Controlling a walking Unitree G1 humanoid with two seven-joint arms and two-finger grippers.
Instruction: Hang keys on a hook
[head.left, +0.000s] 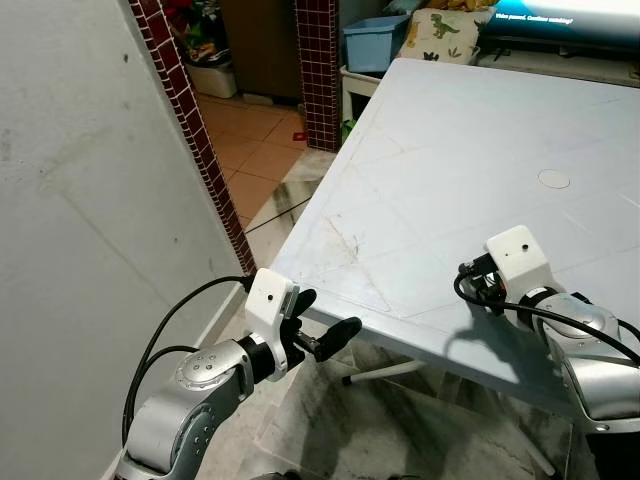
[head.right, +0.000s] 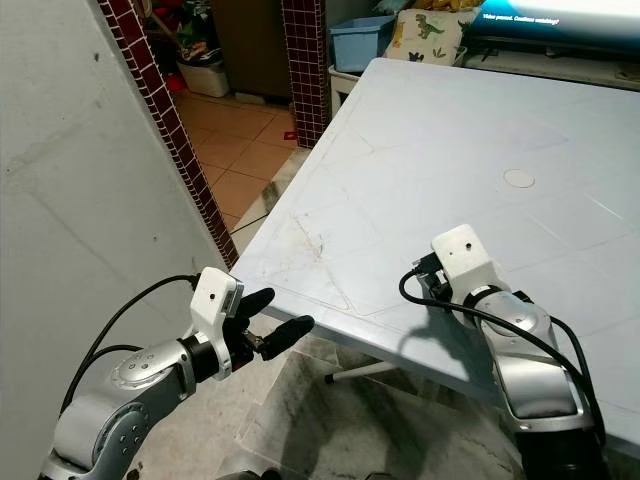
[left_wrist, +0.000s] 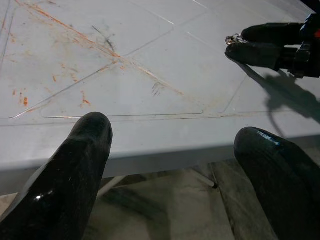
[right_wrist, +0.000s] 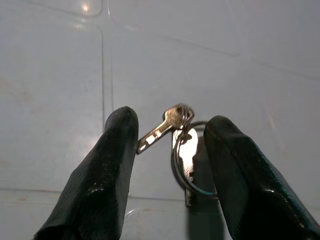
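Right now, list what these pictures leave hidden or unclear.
- Keys: in the head views, hidden behind the right pincer's wrist camera housing.
- Grip: in the right wrist view, whether the fingers touch the keys is unclear.
- Table: far side cut off by the frame edge.
- Left pincer: open, beside the table's corner.

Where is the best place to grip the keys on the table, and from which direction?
Probably at the ring: the keys lie flat on the white table, so coming from above, the right gripper, already open astride them, can close on the ring's raised edge.
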